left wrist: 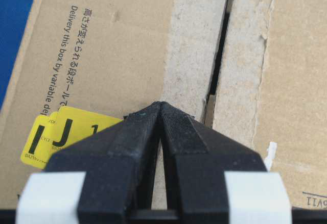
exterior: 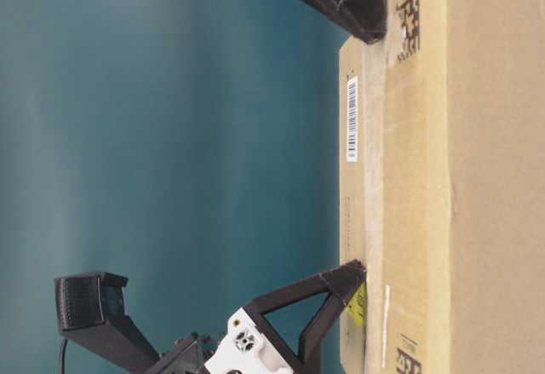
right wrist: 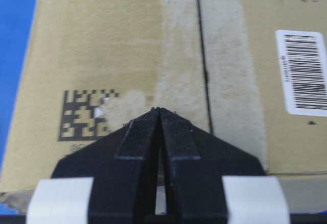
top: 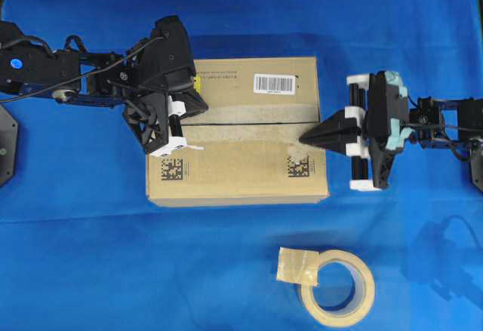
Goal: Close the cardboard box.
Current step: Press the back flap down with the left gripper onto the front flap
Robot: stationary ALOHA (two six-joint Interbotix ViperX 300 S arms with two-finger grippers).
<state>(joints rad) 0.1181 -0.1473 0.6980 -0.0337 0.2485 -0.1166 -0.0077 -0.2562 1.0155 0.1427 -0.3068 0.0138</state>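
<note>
At the left of the overhead view the left gripper (top: 202, 110) reaches in over the left end of the cardboard box (top: 249, 176), its fingers pressed together with nothing between them. In its wrist view the joined tips sit on the top of the box just beside the centre seam (left wrist: 220, 55), with a yellow sticker (left wrist: 61, 134) to their left.

The box lies in the middle of the blue cloth (top: 75, 255) — both long top flaps are down and meet along the seam, which is flanked by pale strips where old tape was. A white barcode label (top: 275, 83) sits on the far flap, and two square printed codes on the near flap.

At the right end the right gripper (top: 304, 140) points at the box — its fingers are also together, empty, tips on the top by the right edge near the seam.

Nearer, right of centre, a roll of tape (top: 338, 286) lies flat on the cloth, well apart from the box.
</note>
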